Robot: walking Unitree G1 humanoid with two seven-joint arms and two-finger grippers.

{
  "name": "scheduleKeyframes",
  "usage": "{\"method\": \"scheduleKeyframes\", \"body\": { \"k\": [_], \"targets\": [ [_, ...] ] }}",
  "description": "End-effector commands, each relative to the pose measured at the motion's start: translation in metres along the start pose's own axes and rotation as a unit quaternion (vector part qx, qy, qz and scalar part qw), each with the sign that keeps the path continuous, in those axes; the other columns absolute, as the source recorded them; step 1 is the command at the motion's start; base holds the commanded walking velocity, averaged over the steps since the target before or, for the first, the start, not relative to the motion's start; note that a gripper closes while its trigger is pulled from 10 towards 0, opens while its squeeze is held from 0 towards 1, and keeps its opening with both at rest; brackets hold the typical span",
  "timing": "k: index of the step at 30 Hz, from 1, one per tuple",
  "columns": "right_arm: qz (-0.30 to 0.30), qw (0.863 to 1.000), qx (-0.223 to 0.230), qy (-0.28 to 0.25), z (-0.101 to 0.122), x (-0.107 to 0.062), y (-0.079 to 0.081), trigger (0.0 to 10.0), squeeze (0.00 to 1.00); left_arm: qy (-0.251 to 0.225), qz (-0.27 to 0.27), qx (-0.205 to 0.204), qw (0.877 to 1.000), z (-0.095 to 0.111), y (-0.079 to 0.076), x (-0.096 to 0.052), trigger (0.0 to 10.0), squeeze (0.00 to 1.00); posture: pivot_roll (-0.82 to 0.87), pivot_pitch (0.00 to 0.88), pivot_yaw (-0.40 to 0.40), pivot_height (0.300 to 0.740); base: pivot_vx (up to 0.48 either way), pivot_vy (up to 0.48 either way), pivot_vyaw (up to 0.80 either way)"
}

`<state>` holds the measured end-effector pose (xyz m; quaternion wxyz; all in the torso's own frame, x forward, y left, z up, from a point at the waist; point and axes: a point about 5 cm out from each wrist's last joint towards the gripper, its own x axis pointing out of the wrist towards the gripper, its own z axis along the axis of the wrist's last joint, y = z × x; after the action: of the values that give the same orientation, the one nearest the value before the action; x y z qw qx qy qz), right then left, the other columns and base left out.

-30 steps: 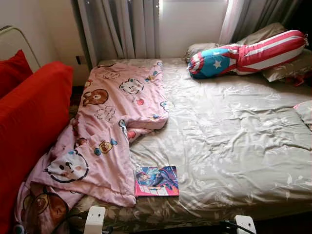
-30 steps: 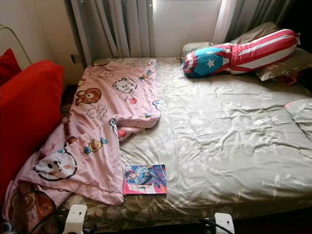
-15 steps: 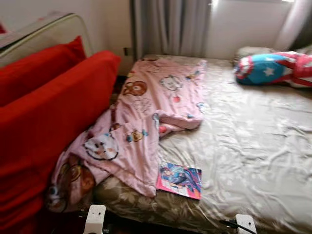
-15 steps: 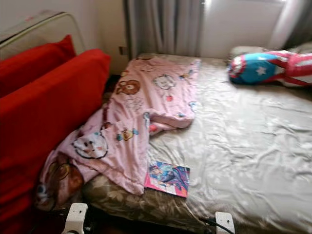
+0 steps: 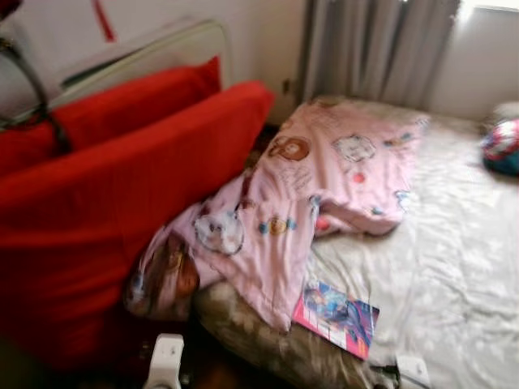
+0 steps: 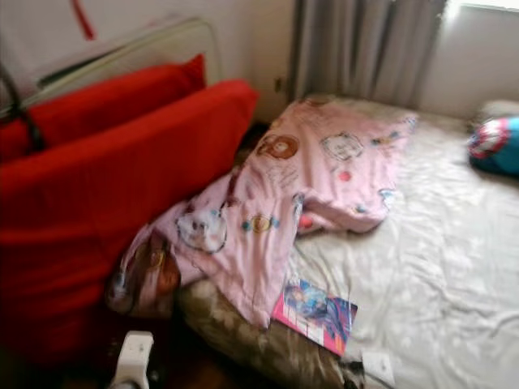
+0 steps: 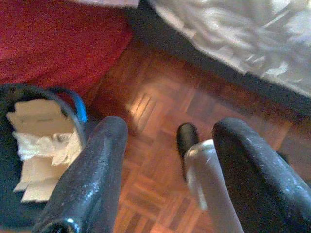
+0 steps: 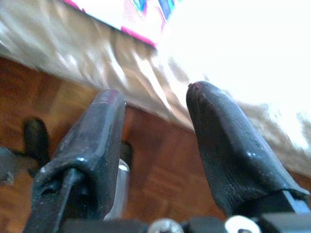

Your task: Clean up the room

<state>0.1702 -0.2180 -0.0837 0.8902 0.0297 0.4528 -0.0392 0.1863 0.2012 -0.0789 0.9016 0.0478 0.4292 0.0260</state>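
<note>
Both of our grippers hang low with their black fingers spread apart and nothing between them: the left gripper (image 7: 167, 145) over dark wooden parquet floor (image 7: 160, 102), the right gripper (image 8: 155, 104) just in front of the bed's edge. Our left wrist view adds what the head views lack: a dark bin (image 7: 29, 160) with a blue handle, holding crumpled paper and cardboard, beside a red cushion (image 7: 58, 34). Our right wrist view catches the pink edge of a magazine (image 8: 141, 14) above the mattress side. From our head, slightly blurred, a pink blanket (image 5: 324, 178) printed with cartoon bears lies rumpled across the middle of the frame, spilling off the bed (image 5: 454, 267) toward large red cushions (image 5: 122, 186) on the left. The bright comic-style magazine (image 5: 336, 316) lies flat at lower centre, near the bed's front edge, touching the blanket's hem. A blue and red pillow (image 5: 503, 146) sits at the right edge, grey curtains (image 5: 373, 49) above.
</note>
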Motion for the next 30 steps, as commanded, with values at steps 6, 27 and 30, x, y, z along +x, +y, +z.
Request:
{"method": "scheduleKeyframes", "body": {
  "k": [6,27,30],
  "targets": [
    [-0.010,1.000,0.004,0.014,-0.0109,-0.0035,-0.0073,10.0,0.00,-0.004,-0.003,0.003,1.000,0.0045,-0.0028,0.0012,10.0,0.00,-0.06,0.000,-0.024,0.740,0.000,0.000,0.00],
    [0.002,1.000,-0.003,0.015,-0.0109,-0.0035,-0.0062,10.0,0.00,-0.004,0.004,-0.002,1.000,0.0011,0.0038,0.0000,10.0,0.00,-0.05,0.000,-0.026,0.740,0.000,0.000,0.41],
    [0.000,1.000,0.006,0.014,-0.0112,-0.0036,-0.0062,10.0,0.00,-0.003,0.004,-0.001,1.000,0.0009,0.0043,-0.0001,10.0,0.00,-0.06,0.000,-0.026,0.740,0.000,0.000,0.00]
  ]
}}
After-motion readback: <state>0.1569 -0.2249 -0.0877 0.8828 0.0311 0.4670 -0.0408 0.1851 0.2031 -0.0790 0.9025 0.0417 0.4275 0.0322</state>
